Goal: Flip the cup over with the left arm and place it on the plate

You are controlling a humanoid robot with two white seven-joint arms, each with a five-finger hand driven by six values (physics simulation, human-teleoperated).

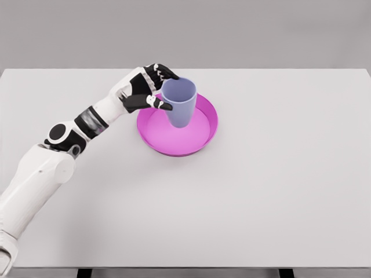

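The left arm [64, 150] enters at the lower left of the frame and reaches diagonally up toward the centre, bent at the elbow, with the forearm angled up and to the right. The left hand [145, 88] sits just left of the cup [179, 103], its dark fingers [164, 72] curled around the cup's upper rim, one above and one below on the near side, grasping it. The cup stands upright, mouth up, on the pink plate [200, 139], slightly above the middle of the frame. The plate rests on the white table [278, 191].
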